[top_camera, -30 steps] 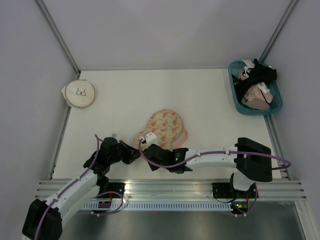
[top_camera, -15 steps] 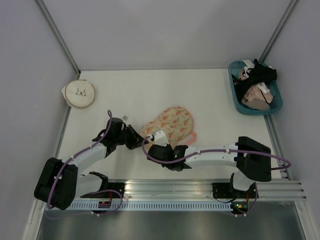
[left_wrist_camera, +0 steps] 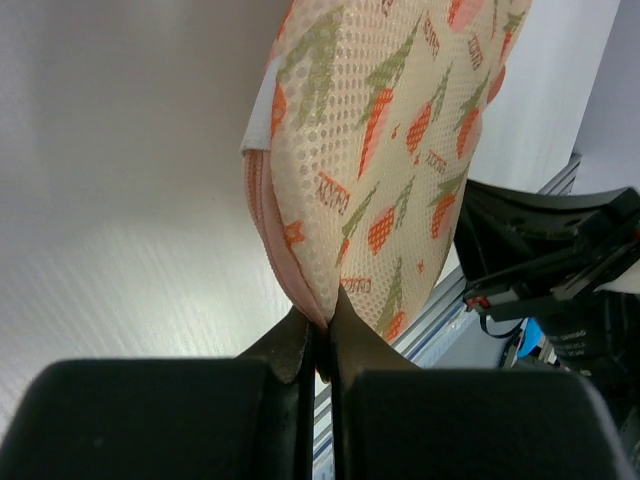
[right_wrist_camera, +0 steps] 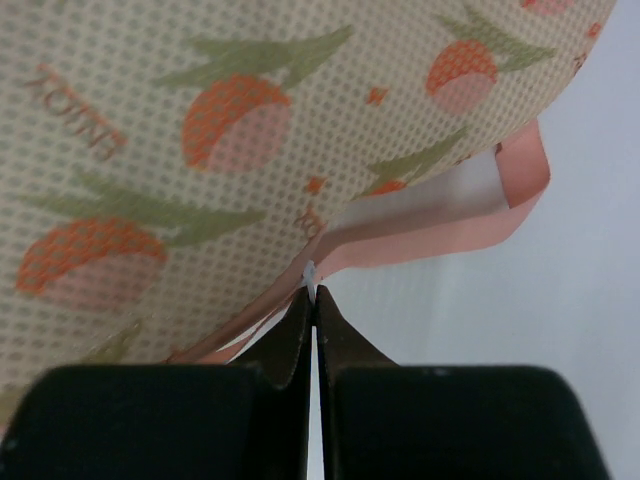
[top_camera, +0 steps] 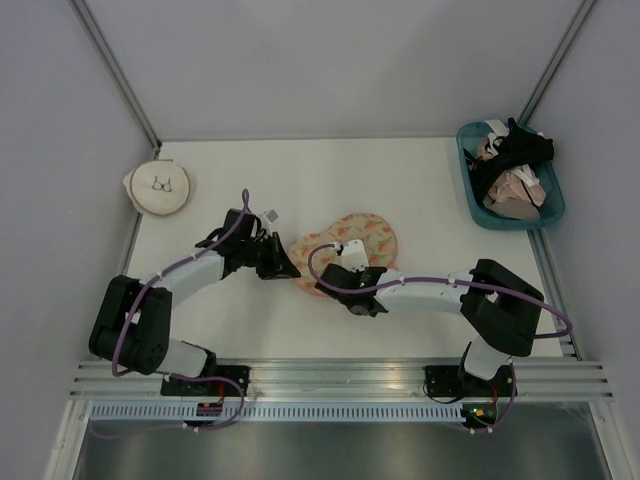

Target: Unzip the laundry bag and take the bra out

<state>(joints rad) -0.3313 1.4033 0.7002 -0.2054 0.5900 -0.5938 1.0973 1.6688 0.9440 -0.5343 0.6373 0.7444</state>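
While clamped from two sides, lies a little right of the middle of the top view on the white worktop (top_camera: 300, 180): laundry bag (top_camera: 372, 232), peach mesh printed with orange and green shapes. Meets the left gripper (left_wrist_camera: 322, 322) at its left edge as seen from above, jaws pressed together on a fold of mesh and pink zipper rim (left_wrist_camera: 262, 218). Meets the right gripper (right_wrist_camera: 312, 296) at its lower edge, jaws closed tight on the pink rim around a tiny pale tab, too small to name. Trails a pink ribbon loop (right_wrist_camera: 505, 205) toward the right of the right wrist view. Contents hidden behind the mesh. Elsewhere on the worktop: round cream pouch (top_camera: 160, 188) at far left, teal basket (top_camera: 468, 175) at upper right, heaped with black and beige-pink garments (top_camera: 515, 187).
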